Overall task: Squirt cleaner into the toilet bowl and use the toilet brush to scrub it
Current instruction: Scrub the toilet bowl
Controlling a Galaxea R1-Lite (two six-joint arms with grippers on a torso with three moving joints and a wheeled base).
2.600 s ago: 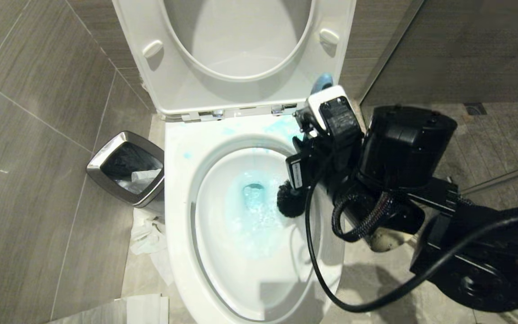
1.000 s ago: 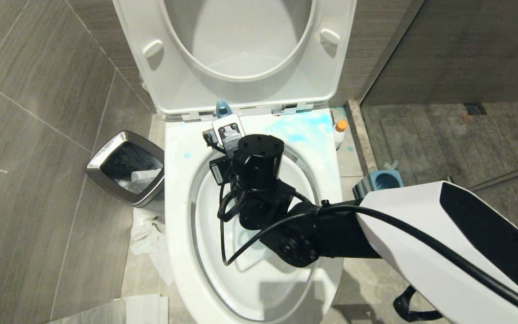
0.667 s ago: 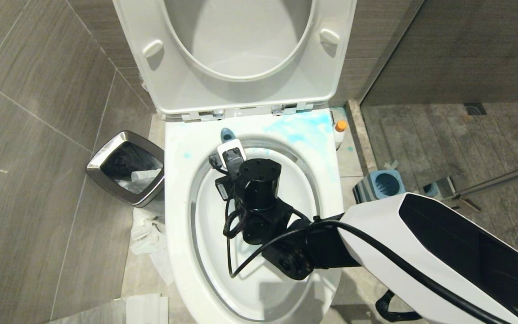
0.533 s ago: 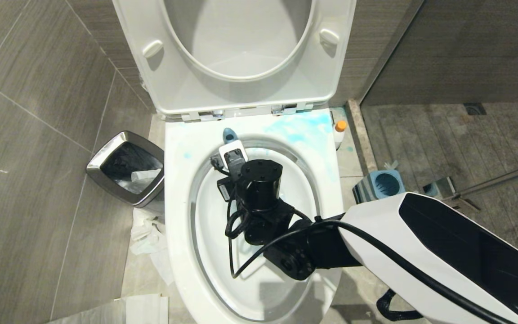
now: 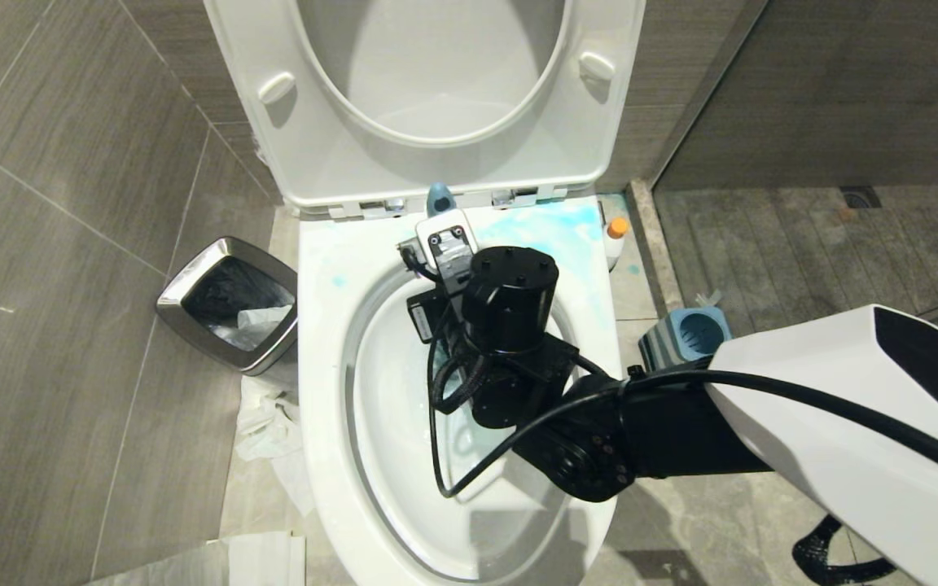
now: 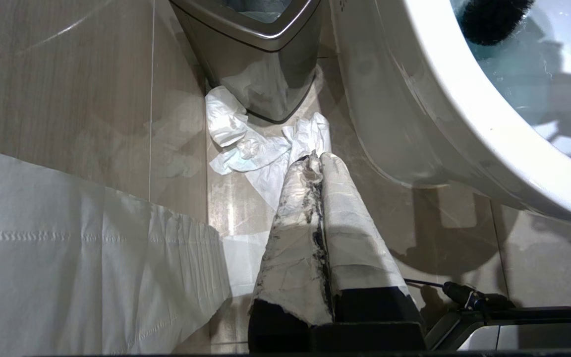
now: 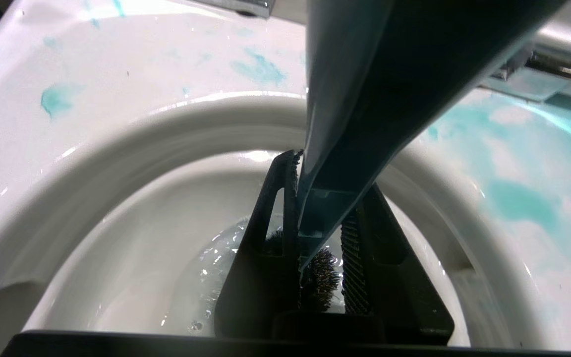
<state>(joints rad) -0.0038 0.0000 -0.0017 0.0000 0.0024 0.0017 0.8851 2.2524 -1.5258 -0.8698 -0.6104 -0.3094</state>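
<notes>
The left tool (image 6: 317, 163) hangs clenched and empty near the floor beside the toilet bowl (image 6: 444, 124). Above the bowl (image 5: 322, 342), the right tool (image 7: 315, 198) grasps the toilet brush (image 7: 360, 99), whose bristles dip in bluish water. Farther back, the cleaner (image 5: 615, 240) stands on the floor by the bowl's right side.

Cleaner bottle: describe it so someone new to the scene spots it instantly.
Start at the open toilet bowl. On the floor beside its back corner on the robot's right, near the shower threshold, stands the cleaner bottle. It is small and white with a round orange cap, unlike the squat blue-and-grey brush holder standing nearer the robot.
</notes>
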